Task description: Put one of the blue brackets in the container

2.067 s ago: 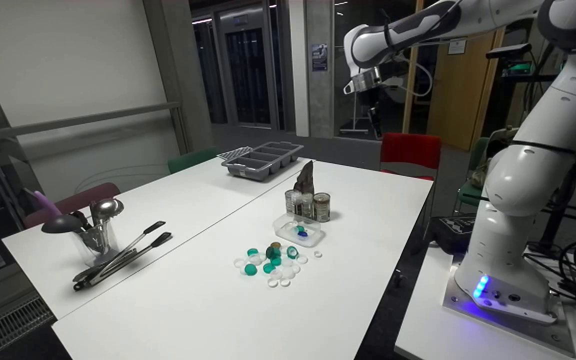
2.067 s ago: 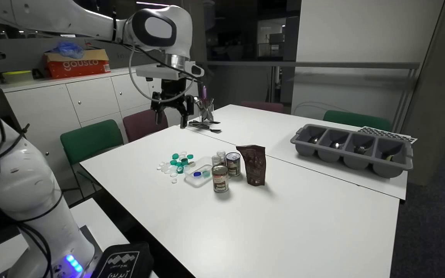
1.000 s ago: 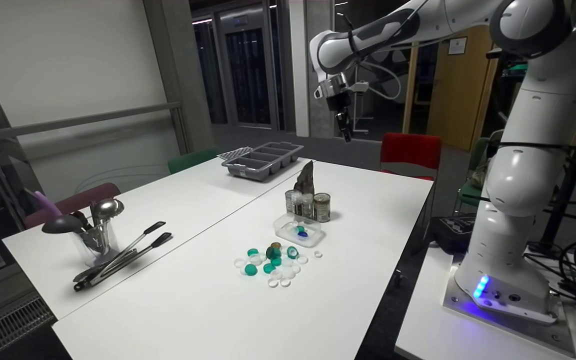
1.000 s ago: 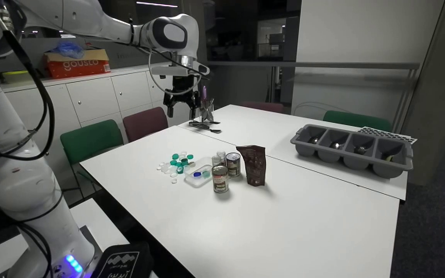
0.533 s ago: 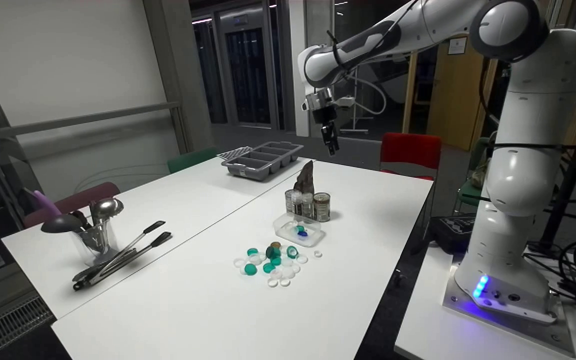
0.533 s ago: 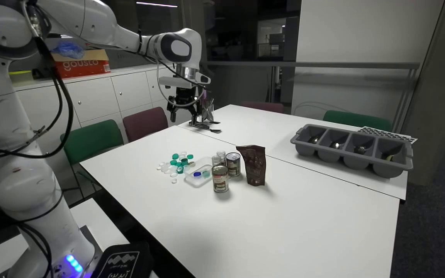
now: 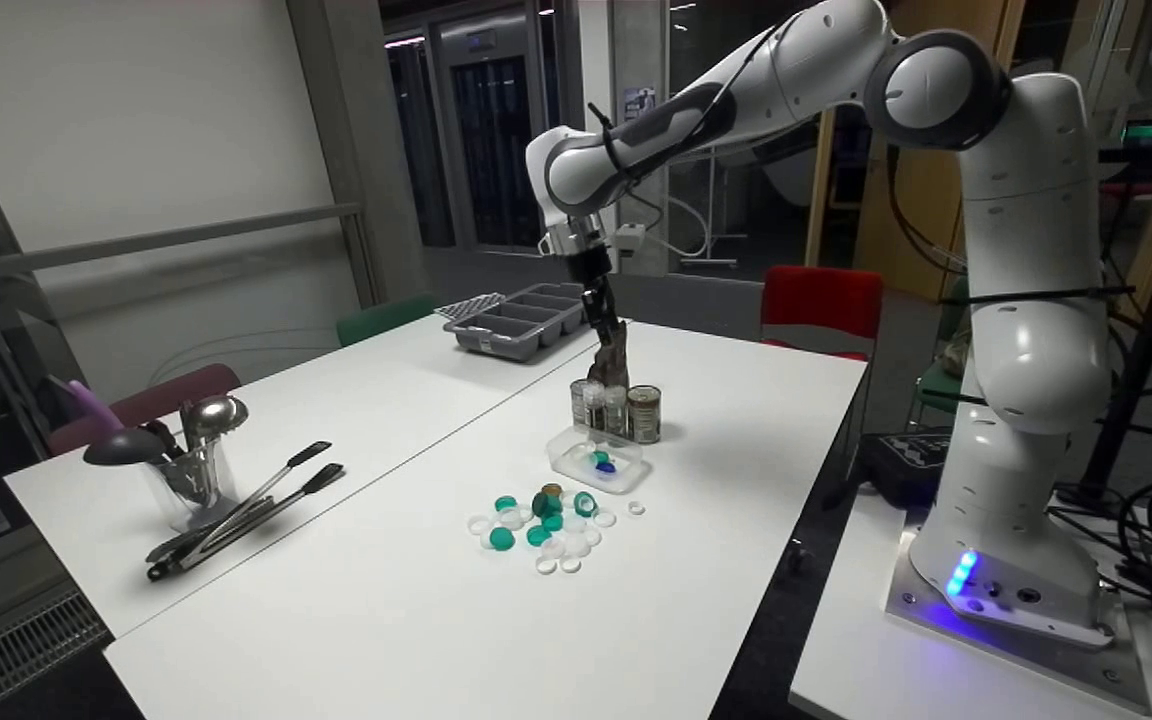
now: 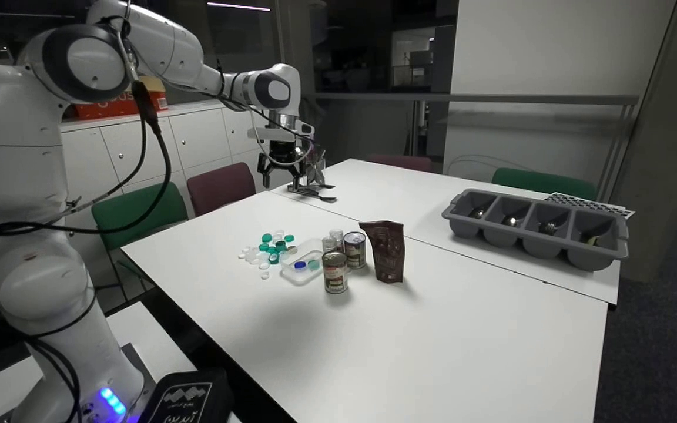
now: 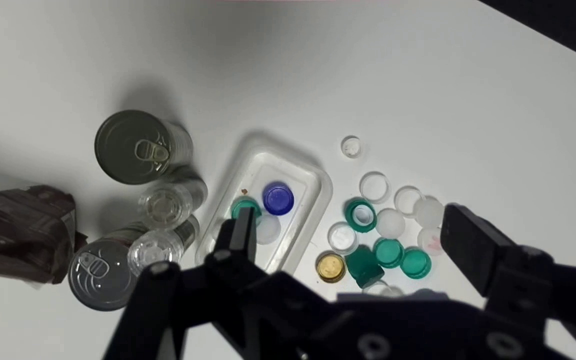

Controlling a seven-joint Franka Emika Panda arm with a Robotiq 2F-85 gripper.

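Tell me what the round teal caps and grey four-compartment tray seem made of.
Round teal caps: probably plastic, faintly glossy; uniform colour, moulded-looking rims. Grey four-compartment tray: likely plastic, satin; rounded, uniformly coloured wells, painted metal possible.

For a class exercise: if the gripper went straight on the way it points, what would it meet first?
Probably the end of the clear tray or the caps beside it. The open gripper points down toward them, but with depth unclear, I can't tell which comes first.

teal caps [image 7: 501, 539] on white table [image 7: 386, 620]
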